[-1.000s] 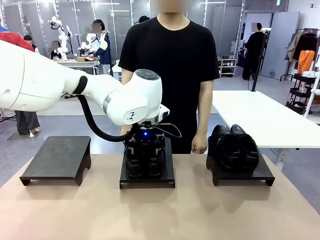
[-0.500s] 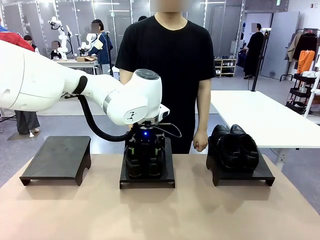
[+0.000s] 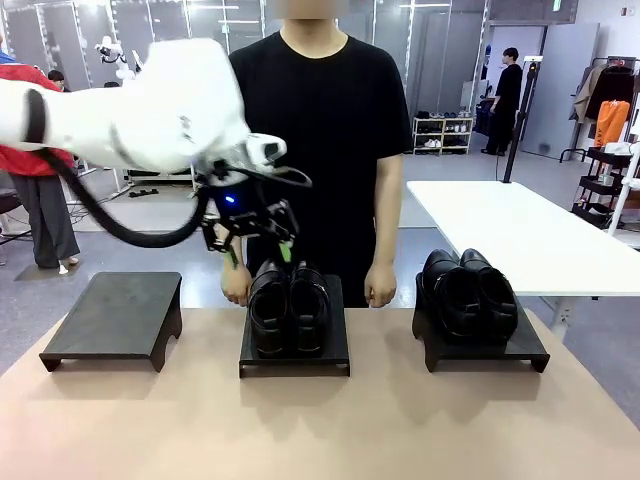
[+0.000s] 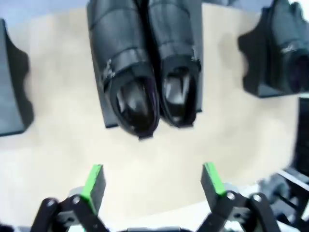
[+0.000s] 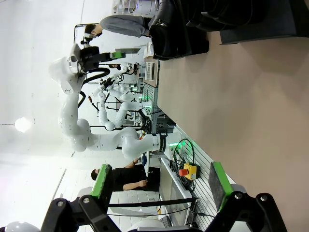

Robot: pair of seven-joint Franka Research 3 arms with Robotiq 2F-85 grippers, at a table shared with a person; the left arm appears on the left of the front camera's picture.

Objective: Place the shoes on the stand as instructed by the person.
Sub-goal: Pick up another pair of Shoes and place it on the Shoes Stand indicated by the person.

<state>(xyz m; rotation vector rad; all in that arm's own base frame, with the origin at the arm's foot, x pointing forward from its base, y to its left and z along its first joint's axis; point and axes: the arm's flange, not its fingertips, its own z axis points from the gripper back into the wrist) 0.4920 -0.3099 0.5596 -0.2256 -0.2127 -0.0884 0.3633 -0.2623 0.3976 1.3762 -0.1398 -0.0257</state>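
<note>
Shoes on middle stand (image 3: 289, 308): glossy black, dark inside. Second pair (image 3: 468, 290) on right stand: same glossy black. All three stands, incl. the left one (image 3: 115, 315): matte black. Table (image 3: 320, 420): plain pale tan, no pattern. Left arm (image 3: 120, 115): white, black cable; left gripper (image 3: 258, 252) black with green pads (a small blue light above it). Person's T-shirt (image 3: 325, 130): plain black.

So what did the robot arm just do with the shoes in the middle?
The left gripper moved away from the middle pair of shoes and lifted up and to the left, off the middle stand; its jaws are open and empty. The person's hands moved a little. The right pair of shoes, the bare left stand and the open right gripper stayed put.
</note>
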